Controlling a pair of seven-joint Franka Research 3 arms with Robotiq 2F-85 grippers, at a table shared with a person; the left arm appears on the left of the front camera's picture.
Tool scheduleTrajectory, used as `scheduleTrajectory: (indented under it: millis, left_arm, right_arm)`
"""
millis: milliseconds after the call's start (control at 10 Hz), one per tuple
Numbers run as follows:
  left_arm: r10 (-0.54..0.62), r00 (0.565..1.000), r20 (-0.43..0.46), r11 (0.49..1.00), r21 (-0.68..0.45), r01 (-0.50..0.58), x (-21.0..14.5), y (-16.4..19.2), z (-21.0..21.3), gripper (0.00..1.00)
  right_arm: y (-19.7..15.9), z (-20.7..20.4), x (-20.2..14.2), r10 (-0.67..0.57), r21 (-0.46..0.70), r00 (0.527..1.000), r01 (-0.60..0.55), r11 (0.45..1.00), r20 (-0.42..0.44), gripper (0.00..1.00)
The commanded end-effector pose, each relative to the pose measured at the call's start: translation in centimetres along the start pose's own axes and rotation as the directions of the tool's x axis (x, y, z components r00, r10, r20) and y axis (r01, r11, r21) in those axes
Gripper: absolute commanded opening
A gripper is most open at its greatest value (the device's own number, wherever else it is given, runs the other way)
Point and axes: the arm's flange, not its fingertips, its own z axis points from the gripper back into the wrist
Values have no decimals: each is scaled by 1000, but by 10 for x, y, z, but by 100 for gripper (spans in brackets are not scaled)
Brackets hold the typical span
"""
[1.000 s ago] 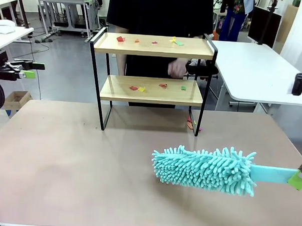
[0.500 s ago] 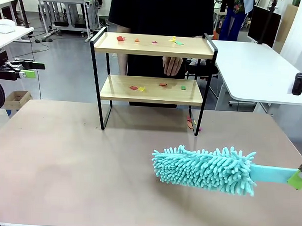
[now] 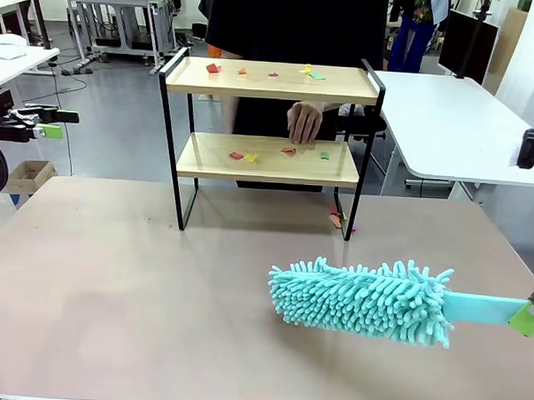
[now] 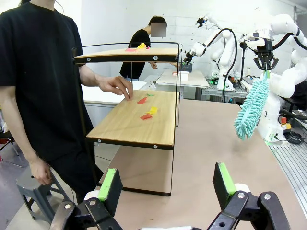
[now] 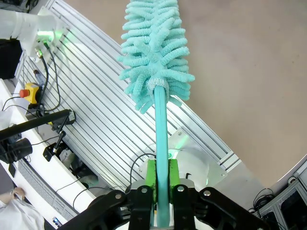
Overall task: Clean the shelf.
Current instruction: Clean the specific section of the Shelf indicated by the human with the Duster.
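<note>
I've got open worktop (image 3: 113, 282) in front of the shelf (image 3: 254, 82), left side especially. The person's hand (image 3: 304, 122) sits over its lower board, and the duster (image 3: 360, 300) blocks front-right.

Bright, even room light falls from overhead. Ahead of the left gripper (image 4: 166, 173), the shelf (image 4: 129, 127) throws a soft-edged shadow onto the table (image 4: 216, 143) beneath its lower board. The shelf's thin black frame bows towards the picture's edges from the wide lens. Out past the right gripper (image 5: 162, 168), the duster (image 5: 156, 43) is crisp. The ribbed metal plate (image 5: 96, 100) beside the duster carries white glare streaks. From the front, only a faint, diffuse shadow lies under the duster, and the far background looks slightly soft.
</note>
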Motion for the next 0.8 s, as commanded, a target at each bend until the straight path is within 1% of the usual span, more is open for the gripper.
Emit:
scheduleTrajectory:
  millis: [0,700]
  left_arm:
    - [-5,1000,2,1000,2,5,3,-2,0,100]
    - [-5,1000,2,1000,2,5,3,-2,0,100]
  right_arm:
    - [1,0,1,9,7,1000,-9,1000,1,13]
    - [1,0,1,9,7,1000,-9,1000,1,13]
